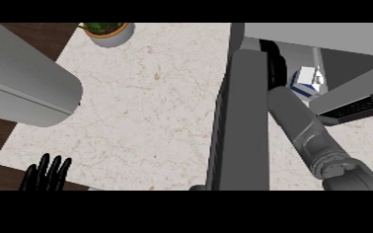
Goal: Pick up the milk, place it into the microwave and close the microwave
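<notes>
We see the pale marbled worktop filling most of the view. The microwave sits at upper right, its dark door swung open edge-on toward us, cut off at the bottom. The right forearm reaches into the cavity; our right hand is hidden behind the door, state unknown. A grey rounded shape blocks the left side. The milk lies inside the microwave. A potted plant is clipped at top. The left hand rests lower left, fingers straight.

a kitchen: pale marble-look counter, an open microwave and a potted plant at the back.
</notes>
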Controlling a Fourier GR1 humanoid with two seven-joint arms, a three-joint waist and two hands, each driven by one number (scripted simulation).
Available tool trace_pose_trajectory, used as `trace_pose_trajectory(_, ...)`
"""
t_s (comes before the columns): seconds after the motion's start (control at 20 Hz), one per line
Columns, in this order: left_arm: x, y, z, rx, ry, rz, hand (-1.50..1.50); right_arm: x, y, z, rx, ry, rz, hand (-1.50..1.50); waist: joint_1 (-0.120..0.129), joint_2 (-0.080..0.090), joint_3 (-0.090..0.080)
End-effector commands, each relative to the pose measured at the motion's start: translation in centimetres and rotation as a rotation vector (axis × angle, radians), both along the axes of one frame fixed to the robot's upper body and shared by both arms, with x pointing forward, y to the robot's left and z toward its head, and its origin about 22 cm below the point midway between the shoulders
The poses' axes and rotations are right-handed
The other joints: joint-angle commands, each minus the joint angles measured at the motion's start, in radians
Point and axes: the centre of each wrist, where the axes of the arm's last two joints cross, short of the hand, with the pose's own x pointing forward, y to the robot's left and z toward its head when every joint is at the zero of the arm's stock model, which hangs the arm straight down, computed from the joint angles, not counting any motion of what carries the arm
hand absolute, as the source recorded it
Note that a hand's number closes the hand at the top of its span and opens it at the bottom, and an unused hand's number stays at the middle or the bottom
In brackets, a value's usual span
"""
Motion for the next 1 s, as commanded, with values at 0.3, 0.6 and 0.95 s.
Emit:
trace_pose_trajectory(0.3,-0.7,0.3,0.5,-0.001,-0.005,0.018,-1.5,-0.4,2.6,-0.6,0.31,-0.034,0.14,-1.5,-0.048,-0.02,0.001)
trace_pose_trajectory(0.6,-1.4,0.3,0.8,0.006,-0.007,0.002,-1.5,-2.6,1.0,-3.6,0.501,-0.015,0.227,-1.5,-0.081,-0.033,-0.001)
trace_pose_trajectory(0.95,-2.6,0.2,-1.1,-0.006,0.028,0.035,-1.5,-4.8,-0.3,-6.2,0.61,0.006,0.275,-1.5,-0.112,-0.047,-0.004)
